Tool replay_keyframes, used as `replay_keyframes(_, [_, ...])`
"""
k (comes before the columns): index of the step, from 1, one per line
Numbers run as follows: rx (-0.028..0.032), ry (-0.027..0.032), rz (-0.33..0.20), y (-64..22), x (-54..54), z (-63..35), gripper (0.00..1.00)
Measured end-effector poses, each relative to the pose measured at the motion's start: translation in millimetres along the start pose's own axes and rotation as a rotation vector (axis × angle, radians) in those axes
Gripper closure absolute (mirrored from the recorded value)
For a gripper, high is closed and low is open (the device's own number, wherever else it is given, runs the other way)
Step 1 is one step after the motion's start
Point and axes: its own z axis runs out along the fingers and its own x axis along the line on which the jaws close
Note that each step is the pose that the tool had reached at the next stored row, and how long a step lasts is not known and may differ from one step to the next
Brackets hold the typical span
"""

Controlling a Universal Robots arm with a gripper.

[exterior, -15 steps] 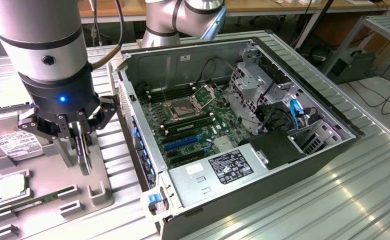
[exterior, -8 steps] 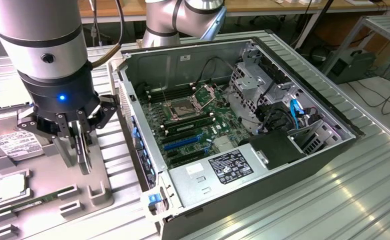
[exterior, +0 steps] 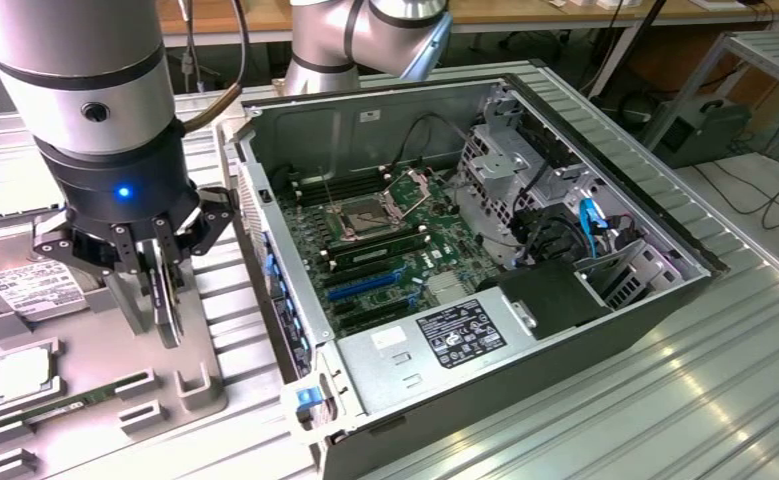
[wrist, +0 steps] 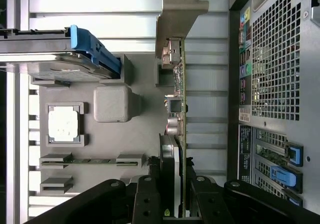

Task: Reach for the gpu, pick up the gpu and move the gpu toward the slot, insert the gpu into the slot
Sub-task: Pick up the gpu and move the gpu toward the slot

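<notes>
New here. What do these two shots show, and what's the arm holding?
It is a robot arm with a two-finger gripper. One picture is from a camera off the arm, seeing the bench; the other is from the wrist, looking along the gripper. The gripper is shut on the gpu, a thin card held on edge over a grey tray. On the tray lie a hard drive, a processor and a memory stick. Beside it is an open PC case; the blue slot on its motherboard is empty.
</notes>
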Motion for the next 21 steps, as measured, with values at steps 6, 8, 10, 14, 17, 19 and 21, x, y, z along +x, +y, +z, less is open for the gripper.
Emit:
replay_keyframes(6, [0.0000,0.0009,0.000,0.1,-0.4,-2.1,0.72])
replay_keyframes(8, [0.0000,0.0013,0.000,0.1,-0.5,-2.7,0.72])
replay_keyframes(10, [0.0001,0.0017,0.000,0.2,-0.6,-3.5,0.72])
replay_keyframes(14, [0.0000,0.0024,0.000,0.2,-0.9,-4.5,0.72])
replay_keyframes(17, [0.0001,0.0031,0.000,0.3,-1.0,-5.8,0.72])
replay_keyframes(19, [0.0001,0.0036,0.000,0.4,-1.1,-7.6,0.72])
replay_keyframes(21, [0.0000,0.0038,0.000,0.5,-1.1,-9.2,0.72])
